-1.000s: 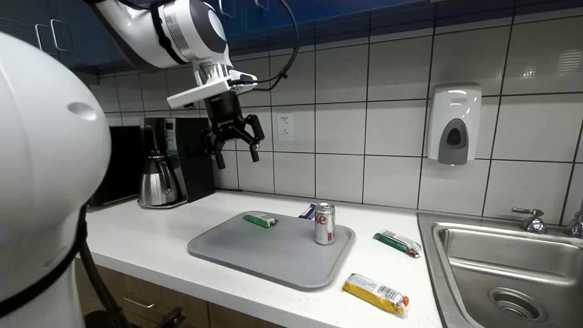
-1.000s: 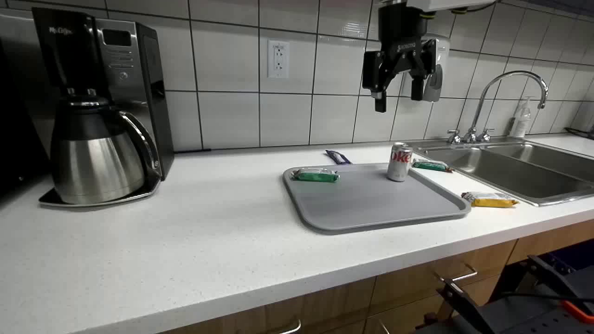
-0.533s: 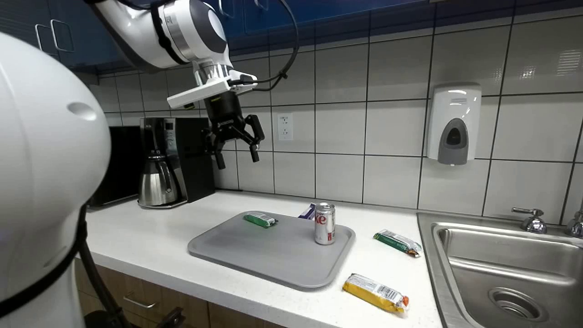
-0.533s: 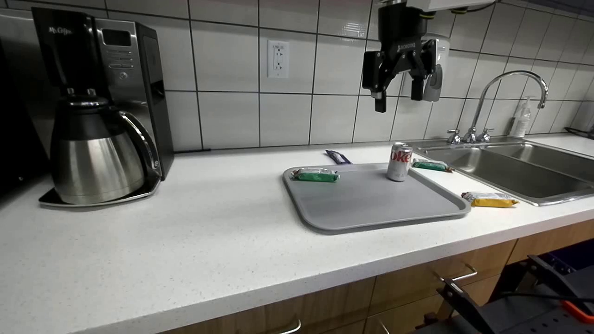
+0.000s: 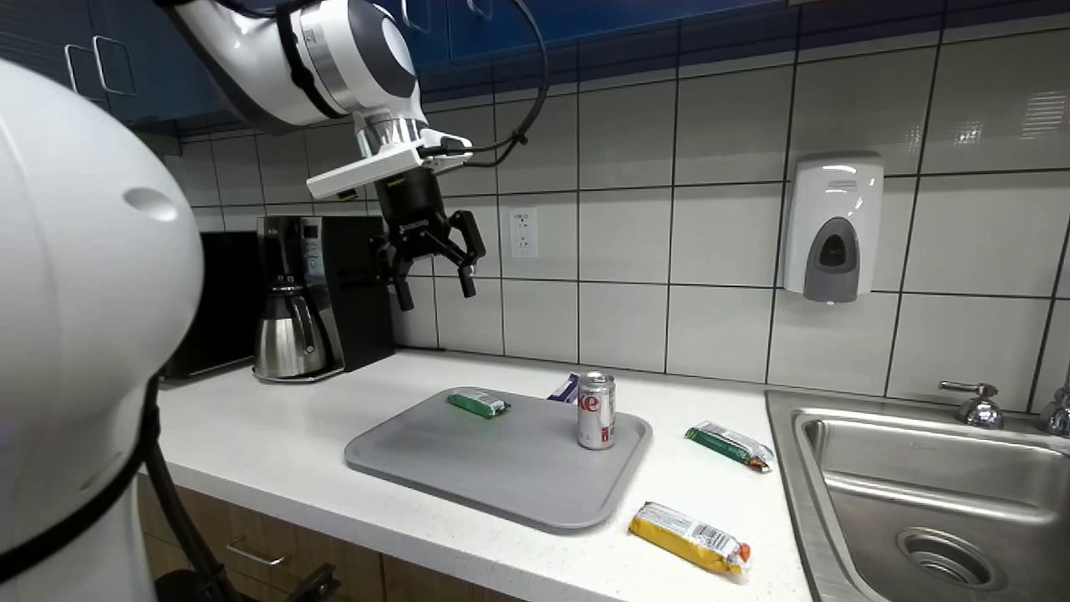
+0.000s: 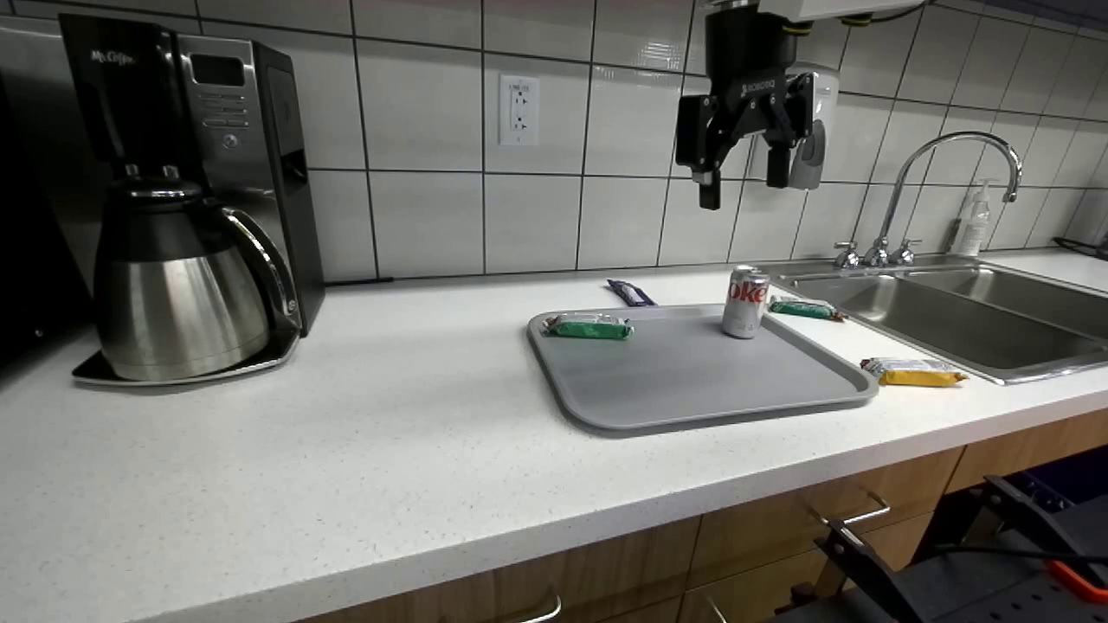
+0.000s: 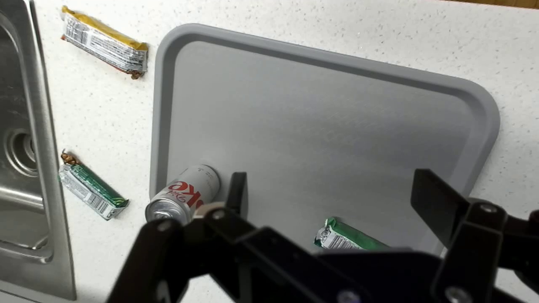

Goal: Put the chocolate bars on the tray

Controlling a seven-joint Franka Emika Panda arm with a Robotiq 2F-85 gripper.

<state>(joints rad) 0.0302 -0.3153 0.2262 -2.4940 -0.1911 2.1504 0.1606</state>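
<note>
No movement since earlier frame. Hung above gray tray: gripper, fingers spread wide. On tray: green bar, upright soda can. On counter: yellow bar, second green bar, purple bar.

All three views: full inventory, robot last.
Counter: 1, white, along wall
Tray: 1, grey, on counter
Can: at least 1, silver, on tray
Sink: 1, steel, in counter
Green bars: 2, one on tray, one near sink
Yellow bar: 1, near sink
Purple bar: 1, behind tray
Faucet: 1, chrome, sink back
Pump bottle: 1, clear, near faucet
Soap dispenser: 1, white-grey, wall
Outlet: 1, white, wall
Coffee maker: 1, black-silver, counter
Cupboards: several, blue, overhead
Drawers: several, brown, below counter
Arm: 1, white, overhead
Gripper: 1, black, open above tray
</note>
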